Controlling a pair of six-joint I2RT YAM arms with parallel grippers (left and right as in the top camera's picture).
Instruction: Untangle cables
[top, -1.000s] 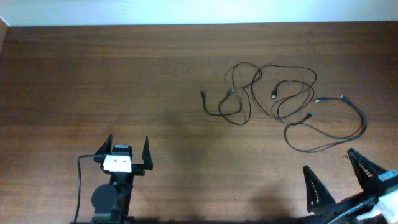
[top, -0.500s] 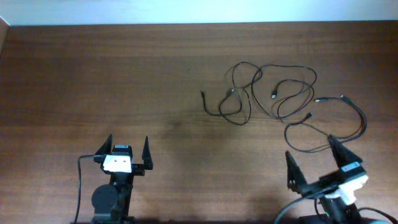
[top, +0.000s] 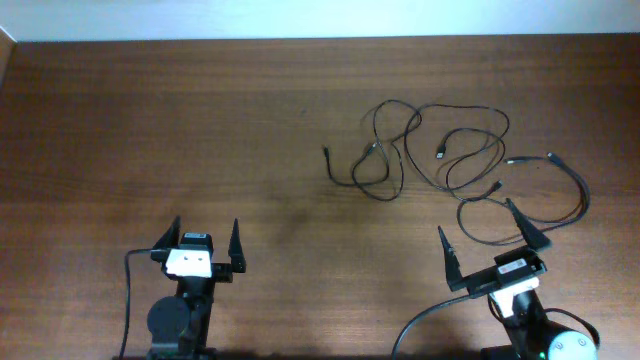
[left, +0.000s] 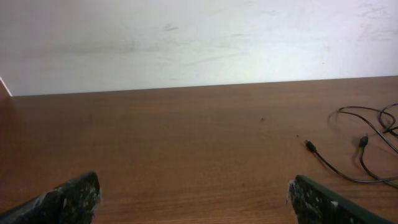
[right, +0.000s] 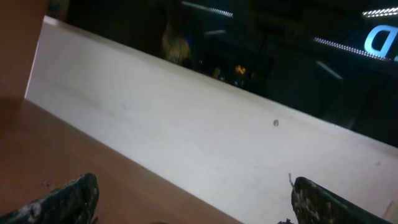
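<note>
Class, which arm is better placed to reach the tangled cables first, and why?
Probably the right: the right gripper, open, is high above the table but on the cables' side, while the left gripper, also open, is well off to the side.

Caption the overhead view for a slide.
Tangled black cables lie on the wooden table, the right gripper open high above it, the left gripper open and apart.

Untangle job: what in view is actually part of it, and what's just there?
Job:
- cables, tangled on the right half
- left gripper, open, empty
- right gripper, open, empty, high above the table

Not the job:
- table
- white wall
- arm's own thick cable
</note>
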